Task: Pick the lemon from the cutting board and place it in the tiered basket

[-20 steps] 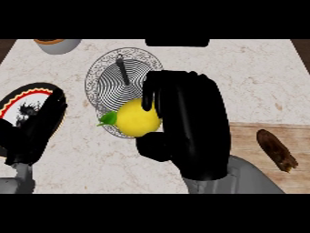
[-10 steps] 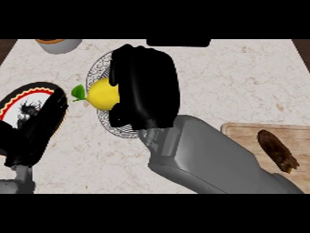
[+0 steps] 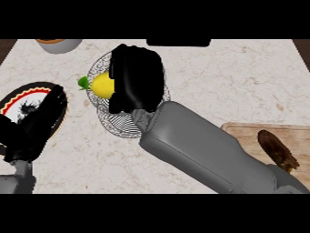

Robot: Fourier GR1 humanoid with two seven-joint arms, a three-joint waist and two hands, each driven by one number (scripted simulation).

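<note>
My right hand (image 3: 137, 79) is curled round the yellow lemon (image 3: 103, 85), whose green leaf (image 3: 84, 82) sticks out to the left. Hand and lemon hang over the left part of the round wire tiered basket (image 3: 117, 124), which the hand and forearm mostly hide. The wooden cutting board (image 3: 305, 136) lies at the right edge with a brown oblong item (image 3: 277, 149) on it. My left hand (image 3: 33, 120) rests open at the lower left, fingers straight, over a dark plate.
A dark plate (image 3: 16, 98) with a red and white rim lies at the left under my left hand. A bowl (image 3: 58, 44) shows at the counter's far left edge, and a dark object (image 3: 178, 42) at the far middle.
My right hand has carried the lemon further away and leftward, from the basket's near side to over its far left part. The left hand has stayed still.
</note>
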